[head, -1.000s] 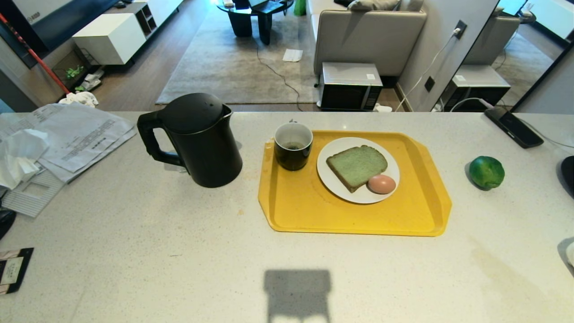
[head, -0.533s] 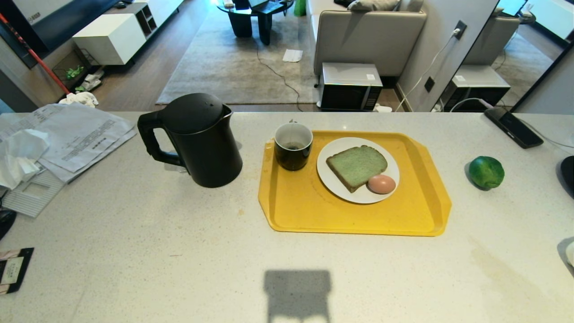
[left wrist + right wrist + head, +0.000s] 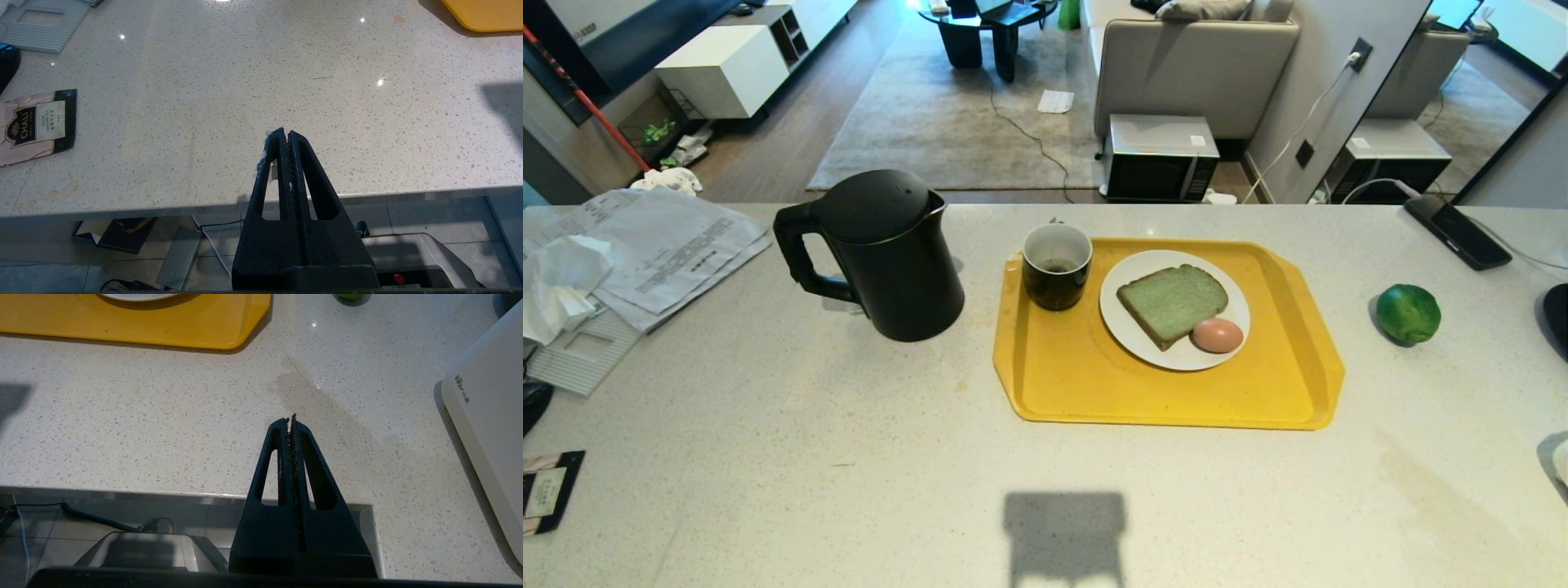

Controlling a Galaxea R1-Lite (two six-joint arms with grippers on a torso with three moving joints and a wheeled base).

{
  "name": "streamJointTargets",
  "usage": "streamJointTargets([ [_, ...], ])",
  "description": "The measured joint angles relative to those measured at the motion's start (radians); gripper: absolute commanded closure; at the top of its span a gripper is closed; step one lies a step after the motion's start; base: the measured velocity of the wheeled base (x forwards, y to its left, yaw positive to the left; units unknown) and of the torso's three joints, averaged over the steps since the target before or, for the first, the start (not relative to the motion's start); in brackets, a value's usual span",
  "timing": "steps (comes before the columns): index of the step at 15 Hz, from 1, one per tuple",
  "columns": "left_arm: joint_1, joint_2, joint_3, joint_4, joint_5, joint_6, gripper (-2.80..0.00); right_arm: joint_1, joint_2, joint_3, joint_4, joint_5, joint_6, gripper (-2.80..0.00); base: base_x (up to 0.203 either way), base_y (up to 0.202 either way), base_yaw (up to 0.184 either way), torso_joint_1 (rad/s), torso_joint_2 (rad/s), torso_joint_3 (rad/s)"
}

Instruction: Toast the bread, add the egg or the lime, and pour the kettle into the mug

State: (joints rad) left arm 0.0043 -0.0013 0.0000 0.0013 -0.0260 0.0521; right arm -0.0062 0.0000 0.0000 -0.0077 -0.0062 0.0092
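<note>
On the counter a yellow tray [image 3: 1094, 392] carries a white plate [image 3: 1123, 322]. The pale green bread [image 3: 1172, 302] lies flat on that plate with the pinkish egg [image 3: 1218, 335] resting against its near corner. The black mug [image 3: 1057, 265] stands upright on the tray's far left corner. Left of the tray stands the tall black kettle [image 3: 882, 253], lid down, handle to the left. The lime [image 3: 1409, 313] lies on the counter right of the tray. Neither arm shows in the head view. My left gripper [image 3: 284, 133] and right gripper [image 3: 290, 419] hang shut and empty over the counter's near edge.
Papers and tissue [image 3: 629, 253] cover the counter's far left, with a tea packet [image 3: 36, 124] near the left front. A white appliance [image 3: 490, 428] stands at the right front edge. A black phone [image 3: 1458, 231] lies at the far right.
</note>
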Motion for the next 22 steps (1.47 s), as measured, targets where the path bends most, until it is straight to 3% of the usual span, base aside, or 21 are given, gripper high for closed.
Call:
streamJointTargets([
  [22, 0.000, 0.000, 0.000, 0.000, 0.000, -0.001, 0.00, 0.000, 0.000, 0.000, 0.001, 0.000, -0.002, 0.00, 0.000, 0.000, 0.000, 0.000, 0.00, 0.000],
])
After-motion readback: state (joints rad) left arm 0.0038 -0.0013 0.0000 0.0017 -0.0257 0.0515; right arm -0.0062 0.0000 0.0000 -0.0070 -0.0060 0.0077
